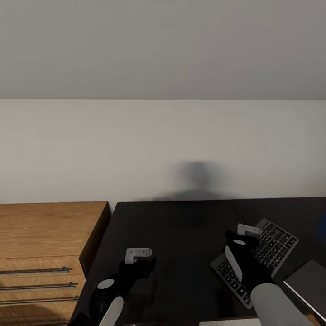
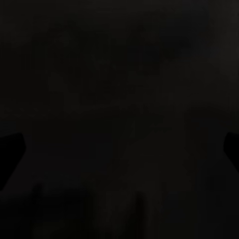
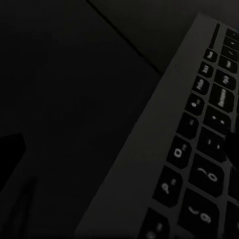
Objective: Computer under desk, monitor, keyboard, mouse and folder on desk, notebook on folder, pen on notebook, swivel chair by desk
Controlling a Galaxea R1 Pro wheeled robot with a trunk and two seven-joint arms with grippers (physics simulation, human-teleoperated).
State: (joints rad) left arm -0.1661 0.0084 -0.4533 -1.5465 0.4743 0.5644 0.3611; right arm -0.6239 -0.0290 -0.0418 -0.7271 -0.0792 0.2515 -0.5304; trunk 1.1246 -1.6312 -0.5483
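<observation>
The desk shows its glossy black top low in the head view. The dark grey keyboard lies slantwise on its right part. My right gripper hovers over the keyboard's left long edge. In the right wrist view the gripper is open. One fingertip is above the keys of the keyboard, the other above bare desk. My left gripper hangs over bare desk to the left. Its wrist view shows it open with only the dark desk top below.
A wooden drawer chest stands against the desk's left end. A flat dark grey slab lies at the desk's near right; I cannot tell what it is. A blue sliver shows at the right edge. A plain white wall rises behind the desk.
</observation>
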